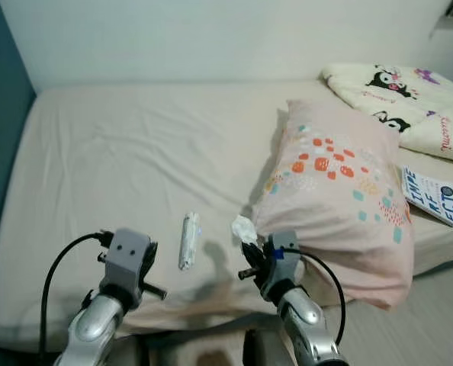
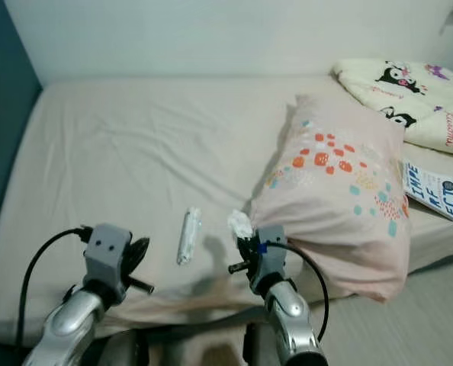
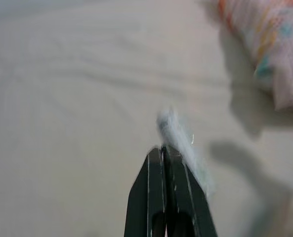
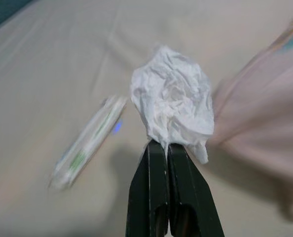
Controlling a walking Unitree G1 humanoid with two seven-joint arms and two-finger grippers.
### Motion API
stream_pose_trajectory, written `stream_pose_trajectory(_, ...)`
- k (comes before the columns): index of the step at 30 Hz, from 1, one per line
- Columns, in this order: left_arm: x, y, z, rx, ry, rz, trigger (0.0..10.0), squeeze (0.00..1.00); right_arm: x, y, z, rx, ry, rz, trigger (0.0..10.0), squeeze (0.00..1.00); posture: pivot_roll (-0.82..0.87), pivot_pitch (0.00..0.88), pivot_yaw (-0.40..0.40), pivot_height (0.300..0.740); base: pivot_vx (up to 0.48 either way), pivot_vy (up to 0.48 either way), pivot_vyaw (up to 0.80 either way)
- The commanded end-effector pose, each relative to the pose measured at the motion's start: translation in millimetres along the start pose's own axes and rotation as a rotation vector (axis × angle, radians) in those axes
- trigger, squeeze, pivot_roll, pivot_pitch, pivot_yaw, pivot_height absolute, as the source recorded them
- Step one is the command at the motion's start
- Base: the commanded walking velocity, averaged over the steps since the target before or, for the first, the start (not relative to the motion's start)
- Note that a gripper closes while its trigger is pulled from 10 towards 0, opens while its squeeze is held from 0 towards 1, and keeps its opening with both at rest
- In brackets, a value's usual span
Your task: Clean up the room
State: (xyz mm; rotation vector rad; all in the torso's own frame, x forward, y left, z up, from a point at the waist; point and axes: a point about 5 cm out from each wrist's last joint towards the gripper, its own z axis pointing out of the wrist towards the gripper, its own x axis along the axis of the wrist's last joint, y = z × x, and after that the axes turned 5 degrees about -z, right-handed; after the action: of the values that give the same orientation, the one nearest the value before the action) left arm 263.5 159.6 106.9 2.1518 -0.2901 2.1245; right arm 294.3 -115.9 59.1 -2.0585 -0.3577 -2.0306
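Right gripper point(image 4: 167, 148) is pinching a crumpled white tissue point(image 4: 173, 101), fingers clamped together on its lower edge, sitting lower centre of the head views just off the pillow point(image 1: 341, 191). Left gripper point(image 3: 164, 150) is pressed closed on nothing, hovering at lower left over the bed point(image 1: 120, 152). Its wrist view is blurry, so that pale smear past the fingertips is probably the small white packet point(image 1: 188, 240) lying mid-frame. Blanket is getting cut off at right.

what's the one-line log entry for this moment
right pincer: shut on tissue | left pincer: shut, empty | wrapper: on bed
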Motion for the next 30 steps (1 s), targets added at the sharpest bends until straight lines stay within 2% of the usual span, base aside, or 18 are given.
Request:
stream_pose_trajectory(1, -7.3, 5.2, 3.3, 0.003, -0.018, -0.03, 10.0, 0.0, 6.6, 3.1, -3.9, -0.053, 0.04, -0.049, 10.0, 0.0, 0.0, 0.006, -0.086, 0.597, 0.0, 0.0, 0.0)
stream_pose_trajectory(3, -8.1, 8.1, 7.6, 0.001, -0.016, -0.027, 10.0, 0.0, 6.7, 2.9, -7.0, -0.074, 0.043, -0.066, 10.0, 0.0, 0.0, 0.005, -0.084, 0.597, 0.0, 0.0, 0.0)
stream_pose_trajectory(6, -15.3, 16.6, 15.4, -0.008, -0.056, 0.035, 10.0, 0.0, 3.5, 6.0, -14.9, -0.147, 0.032, -0.087, 10.0, 0.0, -0.01, 0.003, -0.081, 0.597, 0.0, 0.0, 0.0)
stream_pose_trajectory(9, -18.2, 18.3, 16.2, -0.011, -0.077, 0.049, 10.0, 0.0, 2.8, 8.1, -16.3, -0.166, 0.026, -0.094, 10.0, 0.0, -0.01, 0.007, -0.082, 0.597, 0.0, 0.0, 0.0)
stream_pose_trajectory(11, -33.4, 23.5, 19.5, -0.036, -0.163, 0.039, 10.0, 0.0, 2.3, 20.8, -21.9, -0.249, 0.0, -0.079, 10.0, 0.0, -0.01, 0.02, -0.086, 0.597, 0.0, 0.0, 0.0)
stream_pose_trajectory(12, -44.2, 26.9, 22.9, -0.041, -0.232, -0.002, 10.0, 0.82, 1.5, 26.4, -23.5, -0.268, -0.012, -0.078, 10.0, 0.0, -0.02, 0.029, -0.084, 0.597, 0.0, 0.0, 0.0)
stream_pose_trajectory(13, -44.2, 26.9, 22.9, -0.041, -0.232, -0.002, 10.0, 0.82, 1.5, 26.4, -23.5, -0.268, -0.012, -0.078, 10.0, 0.0, -0.02, 0.029, -0.084, 0.597, 0.0, 0.0, 0.0)
stream_pose_trajectory(14, -51.6, 29.5, 25.7, -0.043, -0.277, -0.033, 10.0, 1.0, 1.8, 29.0, -25.4, -0.28, -0.023, -0.08, 10.0, 0.0, -0.02, 0.029, -0.084, 0.597, 0.0, 0.0, 0.0)
stream_pose_trajectory(16, -54.3, 33.2, 31.1, -0.053, -0.274, -0.057, 10.0, 1.0, 2.7, 30.7, -26.4, -0.28, -0.026, -0.086, 10.0, 0.0, -0.02, 0.035, -0.082, 0.597, 0.0, 0.0, 0.0)
stream_pose_trajectory(18, -58.4, 37.3, 41.6, -0.06, -0.283, -0.042, 10.0, 1.0, 6.8, 31.3, -29.6, -0.285, -0.02, -0.096, 10.0, 0.0, -0.04, 0.081, -0.045, 0.597, 0.0, 0.0, 0.0)
stream_pose_trajectory(22, -60.7, 39.7, 51.4, -0.061, -0.305, -0.044, 10.0, 1.0, 10.4, 29.8, -33.7, -0.293, -0.01, -0.101, 10.0, 0.0, -0.06, 0.105, -0.017, 0.597, 0.0, 0.0, 0.0)
stream_pose_trajectory(23, -59.3, 41.7, 57.2, -0.064, -0.314, -0.063, 10.0, 1.0, 11.5, 27.2, -35.7, -0.287, -0.007, -0.109, 10.0, 0.0, -0.08, 0.151, 0.02, 0.597, 0.0, 0.0, 0.0)
stream_pose_trajectory(24, -56.0, 45.6, 64.9, -0.067, -0.326, -0.111, 10.0, 1.0, 12.2, 24.1, -37.9, -0.274, -0.005, -0.123, 10.0, 0.0, -0.08, 0.158, 0.026, 0.597, 0.0, 0.0, 0.0)
stream_pose_trajectory(29, -48.6, 52.3, 73.1, -0.085, -0.315, -0.188, 10.0, 1.0, 13.4, 25.7, -42.7, -0.294, -0.005, -0.124, 10.0, 0.0, -0.1, 0.201, 0.062, 0.597, 0.0, 0.0, 0.0)
stream_pose_trajectory(30, -46.7, 57.9, 76.9, -0.102, -0.324, -0.21, 10.0, 1.0, 13.5, 28.2, -47.0, -0.318, -0.008, -0.12, 10.0, 0.0, -0.1, 0.217, 0.077, 0.597, 0.0, 0.0, 0.0)
